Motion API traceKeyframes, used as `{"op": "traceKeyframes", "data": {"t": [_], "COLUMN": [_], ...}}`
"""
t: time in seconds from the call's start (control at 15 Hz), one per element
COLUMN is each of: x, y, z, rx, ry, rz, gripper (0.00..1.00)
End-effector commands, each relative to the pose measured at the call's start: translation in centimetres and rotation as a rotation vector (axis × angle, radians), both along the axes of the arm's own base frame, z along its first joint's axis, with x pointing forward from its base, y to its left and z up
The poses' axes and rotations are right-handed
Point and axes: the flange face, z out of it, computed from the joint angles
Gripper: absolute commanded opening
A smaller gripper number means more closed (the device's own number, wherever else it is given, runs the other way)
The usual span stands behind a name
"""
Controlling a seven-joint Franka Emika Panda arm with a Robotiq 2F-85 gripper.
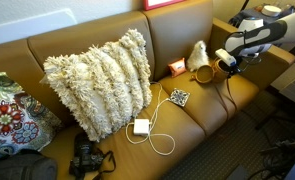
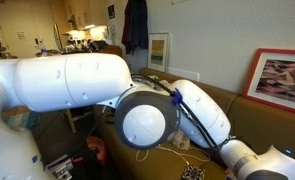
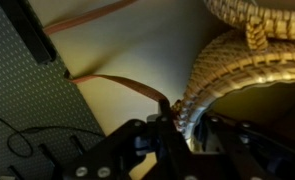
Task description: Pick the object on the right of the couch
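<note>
The gripper (image 3: 175, 128) is clenched, its fingers pinched on the woven rim of the basket (image 3: 232, 70) where the rim dips toward the camera in the wrist view. An edge pinch looks like the sensible hold, since the round bowl seems too wide to take whole. The thin brown strap (image 3: 117, 85) trails sideways across the leather, right up to the fingers, so it could snag the grip. Whether the basket is off the cushion I cannot tell.

In an exterior view the basket is at the right end of the couch (image 1: 202, 112) seat, close to the wide armrest that the robot arm (image 1: 257, 35) reaches over. It sits just beside a cream fluffy toy (image 1: 197, 54), with a small orange-red item (image 1: 176, 67) near it. Farther along the seat lie a patterned coaster (image 1: 179, 97), a white charger (image 1: 142, 126) with its cable, and a shaggy cushion (image 1: 99, 80) — all well apart from the grip.

No brand, label or writing is readable in any view.
</note>
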Motion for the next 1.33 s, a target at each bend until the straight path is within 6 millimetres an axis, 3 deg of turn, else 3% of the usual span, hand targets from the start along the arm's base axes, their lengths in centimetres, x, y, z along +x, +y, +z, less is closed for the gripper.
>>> {"op": "traceKeyframes", "data": {"t": [0.0, 0.33, 0.67, 1.27], "x": [0.9, 2.7, 3.3, -0.4], "y": [-0.5, -0.3, 0.2, 1.8], "z": [0.3, 1.6, 2.4, -1.9], "rx": [-0.014, -0.051, -0.052, 0.130], "ry": [-0.150, -0.395, -0.601, -0.327], "rz": [0.054, 0.135, 0.203, 0.588], "gripper": [0.06, 0.06, 0.06, 0.06]}}
